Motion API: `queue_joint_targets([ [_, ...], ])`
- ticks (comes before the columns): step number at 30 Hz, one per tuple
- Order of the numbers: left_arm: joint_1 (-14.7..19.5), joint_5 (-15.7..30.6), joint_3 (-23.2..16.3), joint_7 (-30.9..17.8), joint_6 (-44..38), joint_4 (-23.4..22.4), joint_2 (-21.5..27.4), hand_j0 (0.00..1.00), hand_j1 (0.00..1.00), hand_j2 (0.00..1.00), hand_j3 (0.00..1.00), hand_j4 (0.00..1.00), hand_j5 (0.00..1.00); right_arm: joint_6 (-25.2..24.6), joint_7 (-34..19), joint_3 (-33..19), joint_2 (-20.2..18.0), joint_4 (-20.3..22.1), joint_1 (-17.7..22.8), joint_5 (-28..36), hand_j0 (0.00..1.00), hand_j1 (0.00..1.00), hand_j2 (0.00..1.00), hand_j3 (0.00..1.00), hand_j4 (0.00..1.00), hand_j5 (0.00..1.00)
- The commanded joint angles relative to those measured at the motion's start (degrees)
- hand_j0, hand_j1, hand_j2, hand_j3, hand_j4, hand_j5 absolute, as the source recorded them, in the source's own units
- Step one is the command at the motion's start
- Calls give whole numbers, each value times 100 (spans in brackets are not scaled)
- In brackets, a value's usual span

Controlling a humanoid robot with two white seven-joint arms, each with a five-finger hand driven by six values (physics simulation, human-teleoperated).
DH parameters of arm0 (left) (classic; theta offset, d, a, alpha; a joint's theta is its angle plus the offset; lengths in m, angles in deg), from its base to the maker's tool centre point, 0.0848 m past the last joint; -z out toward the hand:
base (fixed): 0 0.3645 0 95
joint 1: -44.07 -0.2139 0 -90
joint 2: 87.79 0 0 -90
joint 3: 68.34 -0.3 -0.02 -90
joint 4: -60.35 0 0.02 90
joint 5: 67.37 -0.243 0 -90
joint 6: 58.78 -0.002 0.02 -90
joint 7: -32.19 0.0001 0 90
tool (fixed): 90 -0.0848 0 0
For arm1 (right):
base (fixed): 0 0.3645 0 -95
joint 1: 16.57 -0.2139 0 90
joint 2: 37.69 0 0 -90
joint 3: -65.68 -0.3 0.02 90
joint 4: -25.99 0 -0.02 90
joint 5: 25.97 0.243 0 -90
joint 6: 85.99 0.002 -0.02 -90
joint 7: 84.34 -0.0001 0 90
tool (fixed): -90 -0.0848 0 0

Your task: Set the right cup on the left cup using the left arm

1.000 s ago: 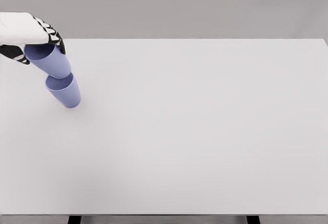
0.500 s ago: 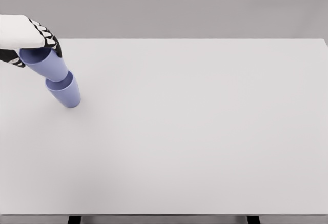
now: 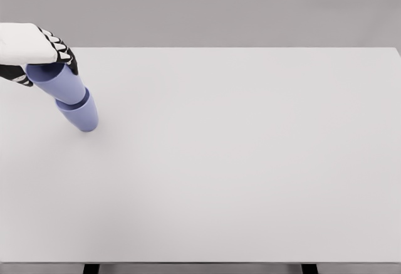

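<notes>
Two lavender-blue cups show at the far left of the white table (image 3: 238, 161). The lower cup (image 3: 83, 115) stands on the table. The upper cup (image 3: 57, 84) has its base sunk into the lower cup's mouth and leans up to the left. My left hand (image 3: 39, 57) comes in from the left edge and is shut on the upper cup's rim, its black-and-white fingers (image 3: 62, 51) wrapped over the top. The cup's opening is partly hidden by the hand. The right arm is out of view.
The table's far edge runs just behind the hand, against a plain grey wall. Two dark table legs (image 3: 91, 268) show below the front edge.
The held cup has come down into the lower cup, so the lower cup's open rim now shows only in part. My left hand has shifted slightly left and down with it.
</notes>
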Motion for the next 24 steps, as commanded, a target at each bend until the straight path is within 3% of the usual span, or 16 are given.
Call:
queue_joint_targets([
  [1, 0, 11, 9, 2, -10, -23, 1, 69, 69, 69, 69, 69, 69, 1, -1, 0, 0, -2, 0, 0, 100, 100, 100, 100, 100, 100],
  [24, -53, -42, -149, 2, -27, -164, -70, 69, 69, 69, 69, 69, 69, 1, -1, 0, 0, 7, 0, 0, 100, 100, 100, 100, 100, 100],
])
